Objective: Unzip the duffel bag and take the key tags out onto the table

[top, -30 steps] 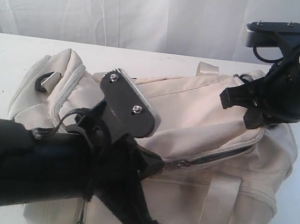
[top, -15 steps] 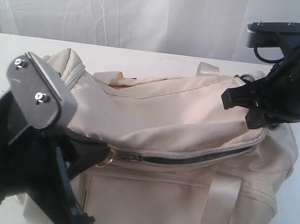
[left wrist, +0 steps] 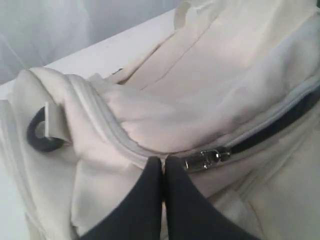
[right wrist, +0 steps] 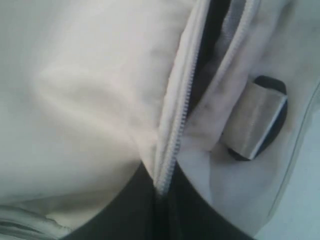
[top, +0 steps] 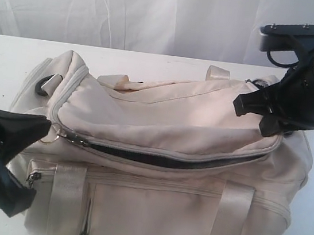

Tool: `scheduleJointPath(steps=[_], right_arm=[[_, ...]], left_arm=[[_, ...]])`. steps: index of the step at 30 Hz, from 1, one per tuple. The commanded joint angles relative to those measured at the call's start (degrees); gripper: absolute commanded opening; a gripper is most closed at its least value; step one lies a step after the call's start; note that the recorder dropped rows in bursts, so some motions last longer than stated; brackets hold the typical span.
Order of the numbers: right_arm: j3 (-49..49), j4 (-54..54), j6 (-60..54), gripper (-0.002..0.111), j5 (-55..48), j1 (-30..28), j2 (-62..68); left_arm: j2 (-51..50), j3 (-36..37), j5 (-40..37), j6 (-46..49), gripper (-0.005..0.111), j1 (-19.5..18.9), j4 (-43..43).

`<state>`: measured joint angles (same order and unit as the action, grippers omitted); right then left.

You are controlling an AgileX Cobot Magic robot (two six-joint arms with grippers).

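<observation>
Cream duffel bag [top: 173, 125] lies lengthwise across the white tabletop [top: 14, 55], its main zip [top: 163, 160] gaping in a narrow dark slit, contents hidden, left gripper [left wrist: 164, 167] pinched tight on the zip pull [left wrist: 194, 161] at one end, right gripper [right wrist: 160, 192] clamped on the bag's zip edge at the other.

A white curtain [top: 130, 10] hangs all along the back of the room. It has long, soft folds that run up and down. It looks a little grey on the left side and brighter toward the right. In front of it stands a big white table [top: 14, 58]. Its top is flat and plain. Its far edge makes a straight line right where the curtain starts. A strip of the white top shows on the right side too. The light is soft and even, and the shadows are pale.
</observation>
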<state>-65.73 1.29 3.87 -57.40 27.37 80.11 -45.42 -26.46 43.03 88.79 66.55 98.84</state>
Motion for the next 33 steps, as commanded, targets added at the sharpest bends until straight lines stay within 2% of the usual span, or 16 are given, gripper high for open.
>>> scheduleJointPath(steps=[1,10,15,17,19,21,23,24,25,26,27,33], right_arm=[[0.07,-1.29,0.27,0.000,-0.15,-0.03,-0.56],[0.07,-1.29,0.27,0.000,0.08,-0.03,-0.56],[0.17,-1.29,-1.29,0.000,2.95,-0.03,-0.56],[0.70,-0.13,-5.02,0.000,6.60,0.07,-0.56],[1.20,5.38,-14.08,0.000,8.23,0.07,-0.56],[1.20,12.30,-18.62,0.005,8.23,0.07,-1.24],[1.20,17.31,-22.71,0.018,7.47,0.07,-2.57],[1.20,17.53,-22.93,0.031,7.08,0.07,-3.37],[1.20,17.24,-22.93,0.038,6.69,0.07,-3.71],[1.20,15.89,-22.93,0.052,5.60,0.07,-4.24],[1.20,14.94,-22.75,0.059,4.54,0.07,-4.65],[1.20,8.28,-16.58,0.061,0.84,0.07,-9.31]], left_arm=[[3.03,0.46,6.39,-0.07,0.000,-0.13,1.11],[5.44,0.20,20.89,4.16,0.000,-0.13,1.11],[5.44,-2.18,14.70,9.39,0.000,-0.13,1.11],[5.44,-3.12,11.62,10.47,0.000,-0.13,1.11],[5.44,-4.64,8.74,11.94,0.000,-0.13,1.11],[5.44,-6.33,8.78,14.31,0.000,-0.13,1.11],[5.44,-7.60,8.78,15.61,0.000,-0.13,1.11],[5.20,-7.71,8.36,16.36,0.000,-0.13,1.11],[4.91,-7.71,8.13,16.36,0.000,-0.13,1.11],[4.07,-7.61,7.65,16.36,0.000,-0.13,1.11],[3.29,-7.61,7.03,16.36,0.000,-0.13,1.11],[-2.26,-7.61,4.50,16.21,0.000,-0.13,1.11]])
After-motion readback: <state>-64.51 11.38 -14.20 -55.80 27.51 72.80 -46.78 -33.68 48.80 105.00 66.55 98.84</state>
